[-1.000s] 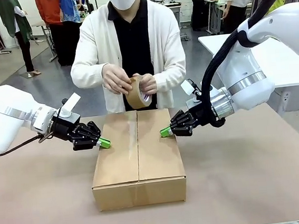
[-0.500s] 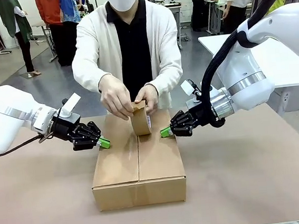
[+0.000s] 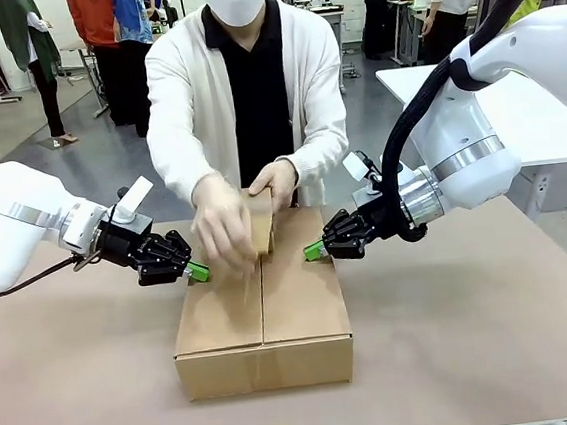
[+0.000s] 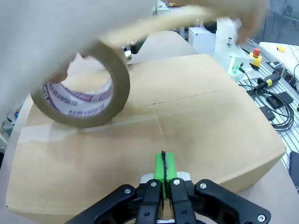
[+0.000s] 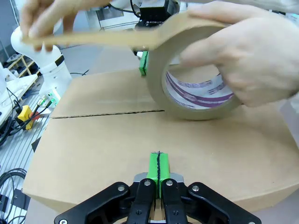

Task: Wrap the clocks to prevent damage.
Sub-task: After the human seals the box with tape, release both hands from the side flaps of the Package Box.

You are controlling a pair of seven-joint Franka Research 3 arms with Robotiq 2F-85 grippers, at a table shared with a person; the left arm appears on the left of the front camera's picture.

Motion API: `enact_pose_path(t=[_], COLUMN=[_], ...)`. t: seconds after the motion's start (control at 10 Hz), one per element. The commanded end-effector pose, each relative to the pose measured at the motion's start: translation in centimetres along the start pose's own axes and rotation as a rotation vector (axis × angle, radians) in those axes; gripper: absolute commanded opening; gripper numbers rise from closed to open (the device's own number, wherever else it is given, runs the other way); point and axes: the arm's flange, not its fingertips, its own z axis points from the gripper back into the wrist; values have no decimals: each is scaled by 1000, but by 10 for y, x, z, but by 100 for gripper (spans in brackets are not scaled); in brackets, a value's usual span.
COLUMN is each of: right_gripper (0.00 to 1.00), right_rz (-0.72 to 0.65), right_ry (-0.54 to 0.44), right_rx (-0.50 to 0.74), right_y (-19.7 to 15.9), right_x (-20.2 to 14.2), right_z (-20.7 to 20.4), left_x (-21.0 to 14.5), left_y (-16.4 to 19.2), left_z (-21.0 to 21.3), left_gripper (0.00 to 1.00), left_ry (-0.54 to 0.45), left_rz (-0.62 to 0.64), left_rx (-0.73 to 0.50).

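**At the middle of the counter, the box is being taped shut**

At the counter's centre, closer to the near edge, the cardboard box (image 3: 259, 295) lies with its flaps down and its seam running from the far side to the near side. We cannot see the clocks; we take them to be inside. Our left hand (image 3: 197, 271) is pinched shut on nothing, its green tips at the box's left top edge. Our right hand (image 3: 313, 251) is the same at the right top edge, and both seem to press the flaps flat.

The person's hands (image 3: 276, 181) hold a tape roll (image 3: 261, 225) at the far end of the seam and draw a strip out over it. We judge the step to be sealing. Next, we should hold the flaps steady and stay clear of the seam while the strip goes down.

The counter (image 3: 456, 336) is matte brown. Behind it are grey floor, white tables and people standing.
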Motion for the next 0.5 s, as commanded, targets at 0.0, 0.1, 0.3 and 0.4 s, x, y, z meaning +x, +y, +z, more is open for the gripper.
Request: enact_pose_path(t=[0.0, 0.1, 0.3, 0.4], right_gripper=[1, 1, 1, 1], right_rz=[-8, -8, -8, -8], right_ry=[2, 2, 2, 2], right_rx=[-9, -9, -9, -9], right_y=[1, 1, 1, 1], right_x=[-5, -5, -5, -5], right_z=[-2, -2, -2, -2], left_x=[-4, -4, -4, -4], left_y=[0, 0, 0, 0], left_z=[-2, -2, -2, -2], left_gripper=[0, 0, 0, 0], left_ry=[7, 7, 7, 7], left_rz=[-5, -5, -5, -5], left_rx=[3, 3, 3, 3])
